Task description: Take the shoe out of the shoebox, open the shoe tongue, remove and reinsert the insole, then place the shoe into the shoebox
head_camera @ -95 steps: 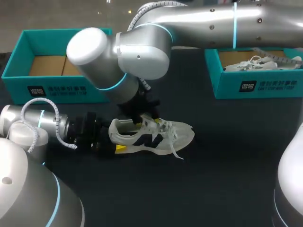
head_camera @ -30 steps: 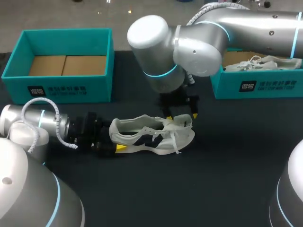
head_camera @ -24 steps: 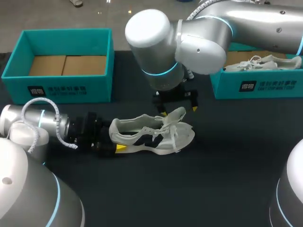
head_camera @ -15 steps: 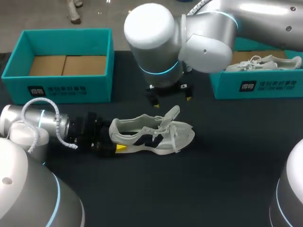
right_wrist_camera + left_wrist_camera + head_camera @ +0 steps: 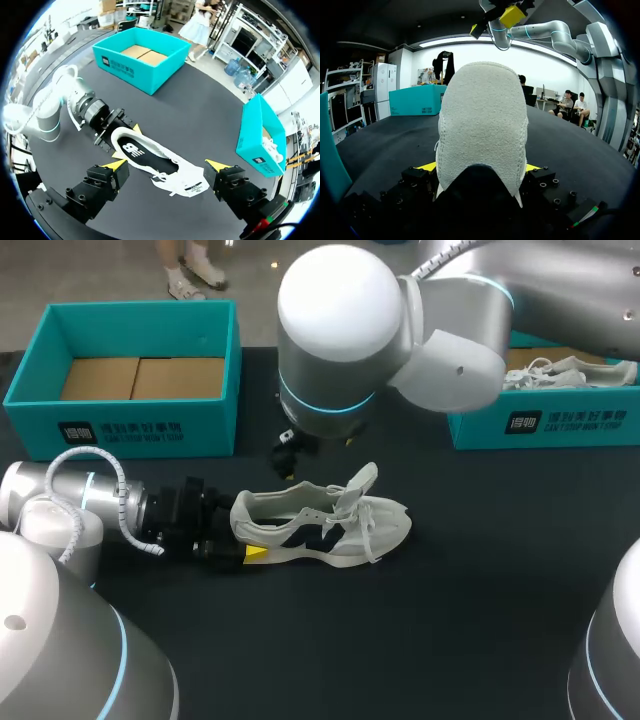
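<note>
— What have my grippers got?
— Your left gripper point(image 5: 479, 167) is clamped on the heel of the shoe point(image 5: 320, 525), one yellow tip against each side, low over the table point(image 5: 450, 620). Your right gripper point(image 5: 166, 164) holds nothing. Its fingers stand wide apart and it hangs well above the shoe.

— And the boxes?
— You have two teal ones along the far side. The left box point(image 5: 130, 430) holds only brown cardboard point(image 5: 140, 378) across its floor. The right box point(image 5: 540, 422) has a second shoe point(image 5: 555, 370) in it, white, with loose laces.

— Where does the shoe sit against all that?
— It is out of both boxes, on the table between them and nearer to you, closer to the left box. It stands on its sole, heel to the left in your left gripper, toe pointing right. From your right wrist you look straight down into it, in line with the gap between the open fingers but far below them.

— How does it look?
— It is white mesh with a dark mark on the side. The tongue point(image 5: 362, 480) is pulled up, so the mouth gapes. The dark insole point(image 5: 134, 151) lies inside. The laces point(image 5: 372, 540) are slack and trail over the near side toward the table.
</note>
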`<action>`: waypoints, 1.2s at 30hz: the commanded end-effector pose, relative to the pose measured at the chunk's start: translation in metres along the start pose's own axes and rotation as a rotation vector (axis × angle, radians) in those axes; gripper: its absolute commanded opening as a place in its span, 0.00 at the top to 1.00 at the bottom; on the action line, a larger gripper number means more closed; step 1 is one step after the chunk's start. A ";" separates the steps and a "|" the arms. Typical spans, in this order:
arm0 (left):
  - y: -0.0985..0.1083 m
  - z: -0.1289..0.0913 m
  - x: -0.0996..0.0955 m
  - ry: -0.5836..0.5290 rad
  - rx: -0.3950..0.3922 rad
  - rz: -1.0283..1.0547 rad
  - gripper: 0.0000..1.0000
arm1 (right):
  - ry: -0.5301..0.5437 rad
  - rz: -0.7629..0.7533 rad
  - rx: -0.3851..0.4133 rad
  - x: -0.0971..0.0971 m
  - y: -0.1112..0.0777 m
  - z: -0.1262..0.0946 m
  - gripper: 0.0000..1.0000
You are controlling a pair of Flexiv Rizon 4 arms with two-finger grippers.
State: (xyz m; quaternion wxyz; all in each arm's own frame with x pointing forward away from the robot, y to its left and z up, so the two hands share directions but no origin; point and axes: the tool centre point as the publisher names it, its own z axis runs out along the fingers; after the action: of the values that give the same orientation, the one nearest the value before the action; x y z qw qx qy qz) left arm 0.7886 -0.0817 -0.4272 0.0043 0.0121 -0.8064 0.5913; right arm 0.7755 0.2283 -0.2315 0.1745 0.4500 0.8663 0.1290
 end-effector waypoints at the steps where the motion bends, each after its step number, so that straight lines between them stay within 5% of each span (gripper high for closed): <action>1: 0.003 0.001 0.000 -0.002 -0.001 0.001 1.00 | 0.147 -0.499 -0.059 -0.003 -0.001 0.005 0.00; 13: 0.003 0.001 0.000 -0.002 -0.001 0.001 1.00 | 0.147 -0.499 -0.059 -0.003 -0.001 0.005 0.00; 15: 0.003 0.001 0.000 -0.002 -0.001 0.001 1.00 | 0.117 -0.692 -0.043 0.006 0.000 0.005 0.00; 22: 0.003 0.001 0.000 -0.002 -0.001 0.001 1.00 | 0.100 -0.798 0.022 0.008 -0.003 0.013 0.00; 23: 0.003 0.001 0.000 -0.002 -0.001 0.001 1.00 | 0.100 -0.792 0.025 0.008 -0.004 0.015 0.52; 26: 0.003 0.001 0.000 -0.002 -0.001 0.001 1.00 | 0.110 -0.781 0.036 0.008 -0.007 0.023 1.00; 36: 0.003 0.001 0.000 -0.002 -0.001 0.001 1.00 | 0.154 -0.742 0.046 0.006 -0.008 0.035 1.00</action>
State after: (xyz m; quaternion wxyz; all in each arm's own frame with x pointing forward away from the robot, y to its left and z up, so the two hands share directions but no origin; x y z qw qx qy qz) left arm 0.7885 -0.0816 -0.4272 0.0043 0.0122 -0.8063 0.5913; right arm 0.7770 0.2298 -0.2657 0.1374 0.1010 0.9827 0.0722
